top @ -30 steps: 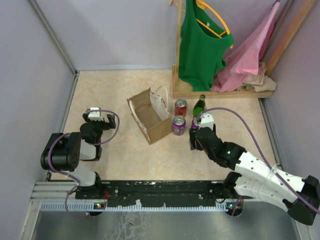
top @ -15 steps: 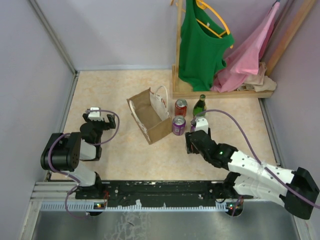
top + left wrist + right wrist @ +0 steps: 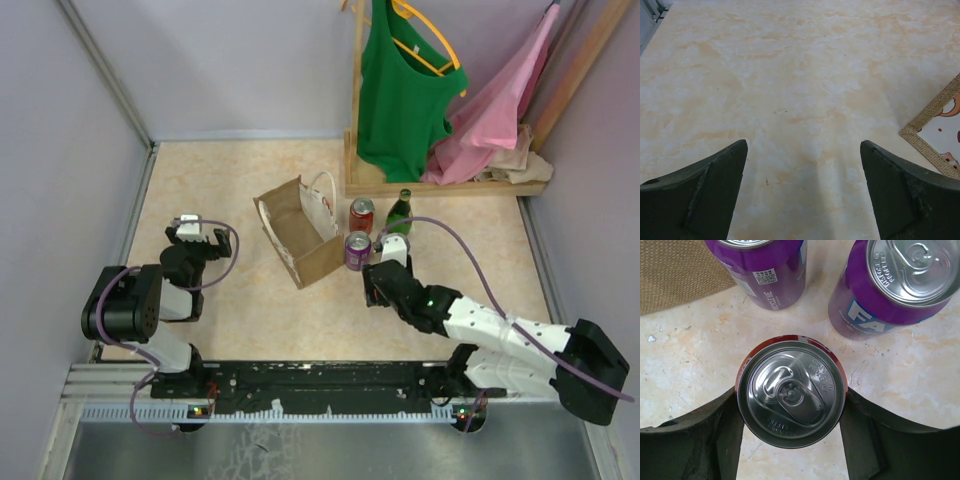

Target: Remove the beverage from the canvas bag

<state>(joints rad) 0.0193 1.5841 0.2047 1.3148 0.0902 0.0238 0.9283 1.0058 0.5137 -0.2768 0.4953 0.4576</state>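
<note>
**Right gripper** [image 3: 792, 396]: the jaws are set partway apart. The dark fingers [image 3: 715, 435] press the left and right sides of a red drink can with a silver pull-tab lid [image 3: 791, 392]. The can is upright with its lid toward the wrist camera. Whether its base rests on the table cannot be told.

**Just beyond the held can:** two purple aluminium cans, one at far left [image 3: 772, 275] and one at far right [image 3: 890, 290]. Both are upright and stand apart from the red drink can.

**Tan-brown canvas bag with white loop handles** [image 3: 300, 235]: it stands on the table left of the cans with its mouth open upward. Its woven corner [image 3: 675, 270] shows at the far left of the right wrist view. The red drink can sits outside the bag, near its right corner.

**Further out, far side:** a second red can [image 3: 362, 215] and a green glass bottle [image 3: 400, 210], both upright (the bottle is to the right of the can). Behind them is a wooden rack [image 3: 352, 120] hung with a green sleeveless top [image 3: 400, 90] and a pink garment [image 3: 500, 110].

**Left gripper** [image 3: 802, 150]: the jaws are spread wide with nothing between them, above the bare beige marbled table [image 3: 790, 75]. It sits well left of the bag, whose woven edge [image 3: 932, 137] shows at the right of its view.
</note>
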